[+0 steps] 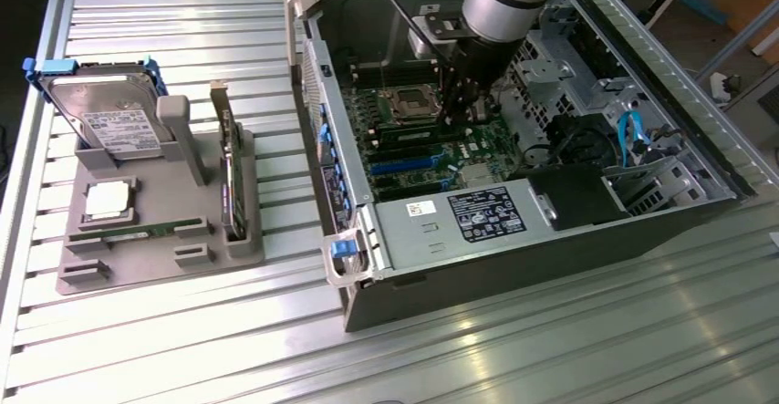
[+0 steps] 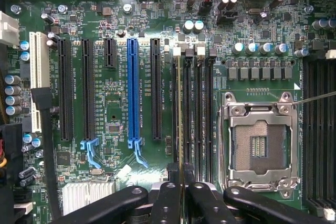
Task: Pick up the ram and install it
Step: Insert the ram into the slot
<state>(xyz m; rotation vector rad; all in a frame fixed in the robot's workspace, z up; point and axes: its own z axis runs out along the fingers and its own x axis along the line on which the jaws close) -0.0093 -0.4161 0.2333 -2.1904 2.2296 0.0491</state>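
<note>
A robotics workshop bench: an opened computer tower (image 1: 487,281) lies on a slotted aluminium table (image 1: 182,21).

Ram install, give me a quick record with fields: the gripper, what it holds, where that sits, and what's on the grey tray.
gripper: shut on the ram, down inside the open computer case
ram position: edge-on along the memory slots, beside the CPU socket; cannot tell whether it is seated
grey tray: second ram stick standing on its long edge; hard drive and expansion card standing upright
</note>
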